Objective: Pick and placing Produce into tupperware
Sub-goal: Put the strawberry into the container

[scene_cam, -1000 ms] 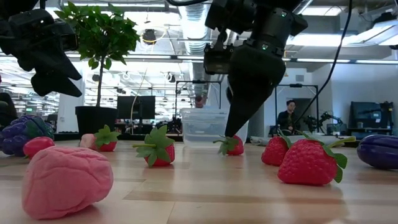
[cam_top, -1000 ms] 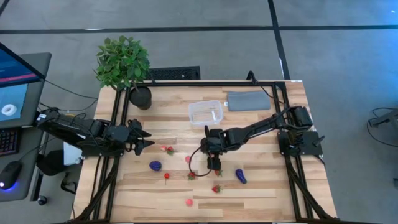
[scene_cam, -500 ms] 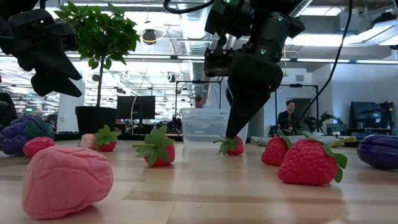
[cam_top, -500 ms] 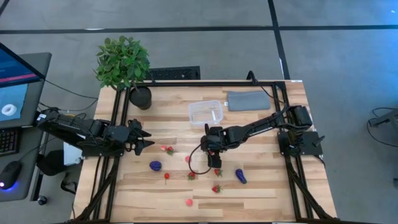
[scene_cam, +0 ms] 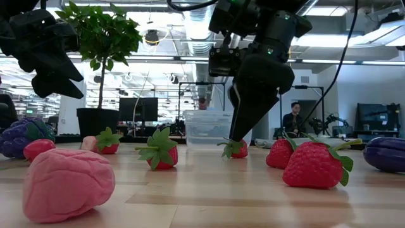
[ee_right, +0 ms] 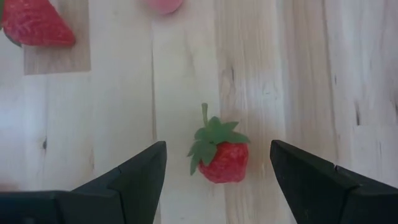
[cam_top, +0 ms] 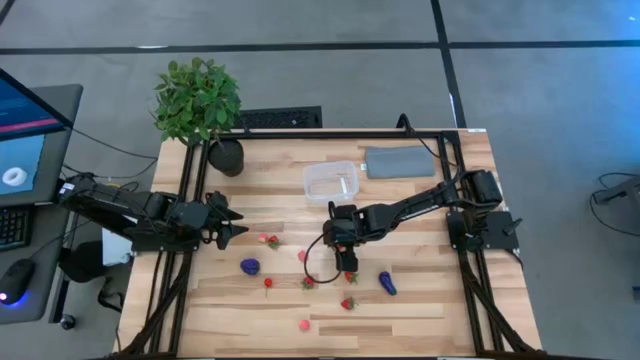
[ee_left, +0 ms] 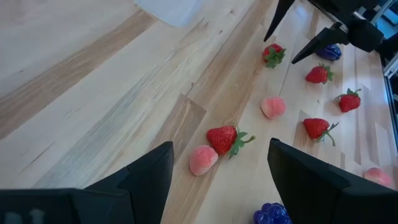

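Note:
My right gripper (cam_top: pixel 347 264) is open and points down over the table's middle. Its fingers stand on either side of a red strawberry with a green top (ee_right: pixel 221 158), which lies on the wood, also seen in the low view (scene_cam: pixel 235 147); they do not touch it. Other produce lies scattered: strawberries (cam_top: pixel 270 240) (cam_top: pixel 348 302), pink pieces (cam_top: pixel 304 323), and two purple pieces (cam_top: pixel 249 266) (cam_top: pixel 387 284). The clear tupperware (cam_top: pixel 330 182) stands toward the far edge with nothing showing in it. My left gripper (cam_top: pixel 235 232) is open and empty at the left.
A grey pad (cam_top: pixel 400 162) lies at the far right beside the tupperware. A potted plant (cam_top: pixel 197 100) stands at the far left corner. A black cable (cam_top: pixel 312 262) loops above the table beside my right gripper. Bare wood lies along the near edge.
My right gripper has edged slightly sideways over the strawberry beneath it, still open. The produce has not moved.

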